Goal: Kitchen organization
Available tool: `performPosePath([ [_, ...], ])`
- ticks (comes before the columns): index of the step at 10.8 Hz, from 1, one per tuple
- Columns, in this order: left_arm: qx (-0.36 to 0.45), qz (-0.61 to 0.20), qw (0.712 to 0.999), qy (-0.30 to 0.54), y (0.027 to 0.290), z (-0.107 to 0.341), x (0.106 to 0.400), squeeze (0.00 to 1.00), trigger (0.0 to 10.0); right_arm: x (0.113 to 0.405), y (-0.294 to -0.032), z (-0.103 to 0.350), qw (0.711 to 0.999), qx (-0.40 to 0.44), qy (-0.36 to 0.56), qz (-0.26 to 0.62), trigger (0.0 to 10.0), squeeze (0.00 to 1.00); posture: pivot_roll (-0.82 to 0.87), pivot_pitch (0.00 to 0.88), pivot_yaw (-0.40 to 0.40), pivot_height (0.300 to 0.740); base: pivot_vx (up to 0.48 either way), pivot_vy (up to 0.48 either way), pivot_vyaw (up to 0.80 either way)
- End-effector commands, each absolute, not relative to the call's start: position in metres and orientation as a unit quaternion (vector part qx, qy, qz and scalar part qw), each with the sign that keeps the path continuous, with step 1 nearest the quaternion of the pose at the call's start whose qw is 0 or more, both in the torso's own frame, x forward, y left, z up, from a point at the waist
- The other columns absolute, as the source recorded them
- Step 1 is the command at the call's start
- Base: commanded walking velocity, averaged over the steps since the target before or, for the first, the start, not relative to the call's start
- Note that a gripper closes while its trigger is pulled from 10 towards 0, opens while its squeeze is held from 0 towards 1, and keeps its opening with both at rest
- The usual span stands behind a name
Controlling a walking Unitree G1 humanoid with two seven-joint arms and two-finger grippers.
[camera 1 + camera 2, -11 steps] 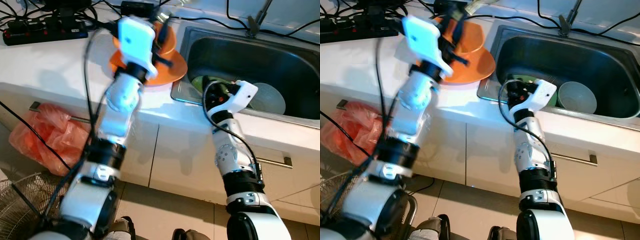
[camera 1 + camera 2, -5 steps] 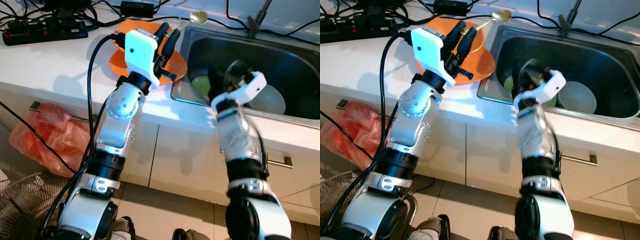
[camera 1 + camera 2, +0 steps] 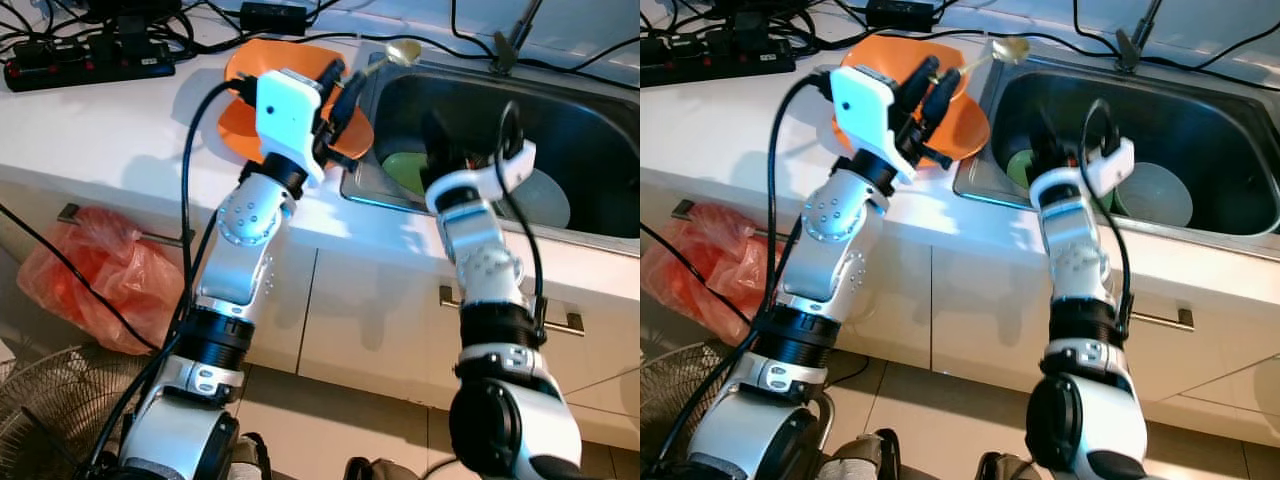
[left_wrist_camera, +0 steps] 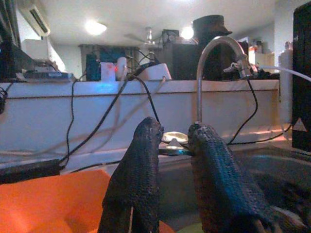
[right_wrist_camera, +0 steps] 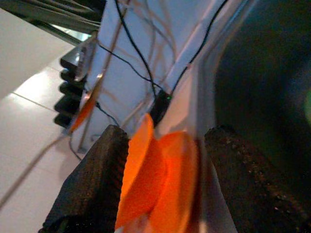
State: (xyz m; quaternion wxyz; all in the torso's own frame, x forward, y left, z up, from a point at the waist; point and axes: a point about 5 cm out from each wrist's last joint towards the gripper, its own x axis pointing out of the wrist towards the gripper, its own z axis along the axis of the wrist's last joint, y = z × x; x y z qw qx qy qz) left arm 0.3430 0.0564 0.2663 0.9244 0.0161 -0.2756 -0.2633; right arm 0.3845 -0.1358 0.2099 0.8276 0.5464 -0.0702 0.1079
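Note:
My left gripper is shut on the handle of a metal spoon, whose bowl pokes out over the sink's back left corner. In the left wrist view the spoon sits between the fingers. Under that arm, an orange bowl stands on an orange plate on the white counter beside the steel sink. My right gripper is open and reaches into the sink above a green plate. Beside the green plate lies a pale bowl. The right wrist view looks at the orange bowl and plate between its spread fingers.
A power strip and several black cables run along the back of the counter. The faucet stands behind the sink. A red plastic bag hangs from a cabinet handle at the left, and on the floor is a wire fan. Cabinet doors are shut below.
My left arm, blurred a second ago, has settled with the spoon nearer the sink. My right gripper has risen from the sink's front edge and now points deeper into the basin.

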Motion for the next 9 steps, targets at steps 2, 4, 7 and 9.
performPosePath([
  [2,0.023,-0.299,0.919,-0.258,0.046,0.261,0.337,0.0,10.0,0.384,-0.144,0.218,0.815,0.565,-0.08,0.107,10.0,0.0,0.05,0.113,-0.082,0.74,0.0,0.0,0.0],
  [4,0.027,-0.314,0.918,-0.24,0.042,0.253,0.334,0.0,10.0,0.385,-0.146,0.219,0.811,0.57,-0.08,0.102,10.0,0.0,0.05,0.112,-0.081,0.74,0.0,0.0,0.0],
  [7,0.029,-0.324,0.919,-0.225,0.041,0.247,0.331,0.0,10.0,0.385,-0.151,0.223,0.805,0.578,-0.09,0.096,10.0,0.0,0.05,0.102,-0.082,0.74,0.0,0.0,0.0],
  [9,0.033,-0.333,0.917,-0.216,0.04,0.244,0.329,0.0,10.0,0.386,-0.152,0.224,0.806,0.577,-0.092,0.096,10.0,0.0,0.06,0.101,-0.085,0.74,0.0,0.0,0.0],
])
